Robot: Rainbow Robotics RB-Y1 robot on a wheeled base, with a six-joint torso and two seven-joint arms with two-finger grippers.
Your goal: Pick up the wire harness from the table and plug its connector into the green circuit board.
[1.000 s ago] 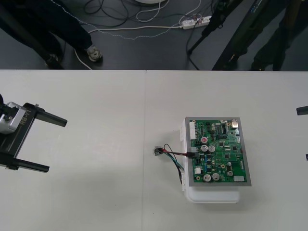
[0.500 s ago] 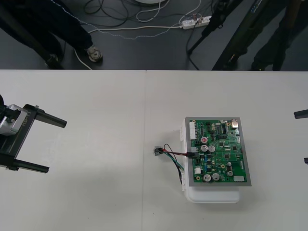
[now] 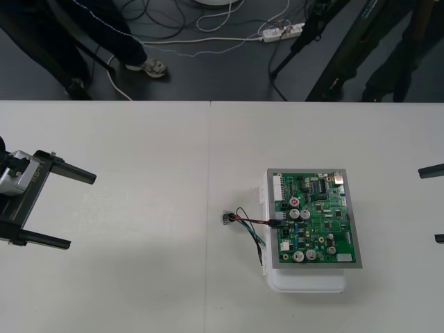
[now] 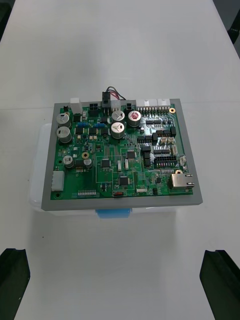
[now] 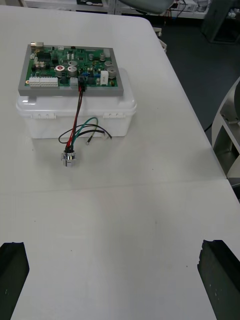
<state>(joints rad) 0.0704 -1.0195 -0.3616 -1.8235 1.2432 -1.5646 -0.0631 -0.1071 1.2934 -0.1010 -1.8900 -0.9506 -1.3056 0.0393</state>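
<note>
The left gripper hung at the left side of the table. Its two black fingers were spread wide apart and held nothing. The right gripper stood at the right edge of the table, also wide open and with nothing between its fingers. Both grippers were well apart from the board.

The table was plain and light. A thin seam ran across it from the far edge to the near edge. Beyond the far edge lay a strip of dark floor, with loose cables and a white power strip on it.

On the right half of the table stood the white base, a plastic box with a lid. What it contained could not be told. The green circuit board lay flat on top of it, inside a grey frame.

The wire harness was at the side of the board that faces the left gripper. Its small black plug sat in a connector at that edge of the board. The red, black and green wires came down over the side of the base and made a loose loop on the table. The round metal socket lay on the table near the base, between it and the seam.
</note>
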